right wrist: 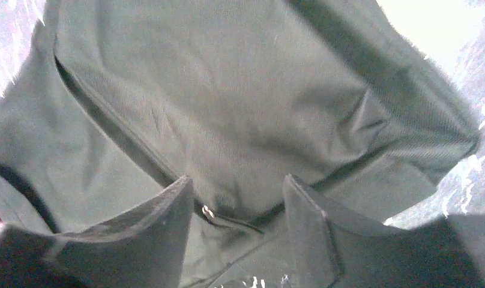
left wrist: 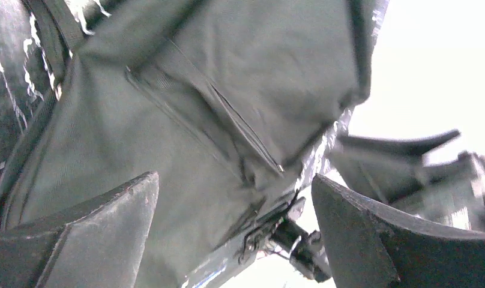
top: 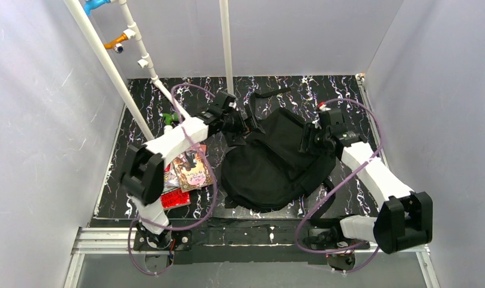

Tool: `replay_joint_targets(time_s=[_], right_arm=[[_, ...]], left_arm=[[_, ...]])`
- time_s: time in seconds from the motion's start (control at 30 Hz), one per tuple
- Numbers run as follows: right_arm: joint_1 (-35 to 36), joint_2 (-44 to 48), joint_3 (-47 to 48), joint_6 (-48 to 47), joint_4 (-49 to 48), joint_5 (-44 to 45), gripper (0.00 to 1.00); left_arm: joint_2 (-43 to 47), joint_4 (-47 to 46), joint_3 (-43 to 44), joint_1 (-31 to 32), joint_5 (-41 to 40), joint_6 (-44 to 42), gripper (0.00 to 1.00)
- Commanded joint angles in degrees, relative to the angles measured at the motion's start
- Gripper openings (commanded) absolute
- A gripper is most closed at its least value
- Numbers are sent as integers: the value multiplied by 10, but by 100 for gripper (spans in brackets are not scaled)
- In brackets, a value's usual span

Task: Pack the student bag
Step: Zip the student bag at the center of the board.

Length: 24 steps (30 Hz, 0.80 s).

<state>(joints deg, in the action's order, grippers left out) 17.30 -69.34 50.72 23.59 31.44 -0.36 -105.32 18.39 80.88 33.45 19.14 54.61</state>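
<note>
Student bag (top: 270, 162) slumped at desk (top: 348, 96) centre. Left tool (left wrist: 231, 180) at bag's 11 o'clock edge, jaws wide apart. Right tool (right wrist: 237, 179) at 2 o'clock edge, jaws apart, zipper pull (right wrist: 209, 212) between them.

The top view is evenly lit and sharp, with soft shadows on the tabletop (top: 312, 87). Both wrist views are hazy and washed out. White glare burns their upper right corners, and the student bag (left wrist: 168, 132) looks grey and slightly blurred.
</note>
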Motion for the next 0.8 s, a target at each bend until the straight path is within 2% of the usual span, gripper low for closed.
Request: replay_joint_targets(time_s=[0.0, 0.13, 0.2, 0.33, 0.43, 0.47, 0.53, 0.57, 0.63, 0.7, 0.77], right_arm=[[-15, -36, 60, -64, 14, 44, 72], [-38, -5, 27, -36, 27, 54, 89], [-53, 25, -1, -14, 34, 56, 97], [-65, 72, -73, 27, 11, 33, 98], [-65, 66, -124, 45, -41, -13, 97], [-65, 54, -132, 49, -57, -31, 91], [-65, 23, -132, 42, -94, -68, 64], [-65, 5, -126, 40, -110, -76, 57], [-66, -32, -102, 37, -134, -64, 50], [-67, -87, -64, 26, -158, -41, 49], [-67, -146, -14, 13, -178, -27, 48]], left_arm=[[171, 34, -62, 1, -1, -94, 98], [234, 112, -120, 0, -45, -138, 98], [246, 104, -161, 0, -47, -134, 98], [230, 81, -220, 4, -54, -123, 98], [205, 82, -246, 16, -71, -134, 98], [196, 83, -253, 21, -72, -136, 98], [180, 81, -269, 38, -76, -131, 91], [174, 75, -278, 51, -79, -125, 85], [166, 57, -293, 83, -83, -105, 70], [166, 29, -304, 116, -81, -73, 57], [168, -38, -325, 139, -54, -30, 50]])
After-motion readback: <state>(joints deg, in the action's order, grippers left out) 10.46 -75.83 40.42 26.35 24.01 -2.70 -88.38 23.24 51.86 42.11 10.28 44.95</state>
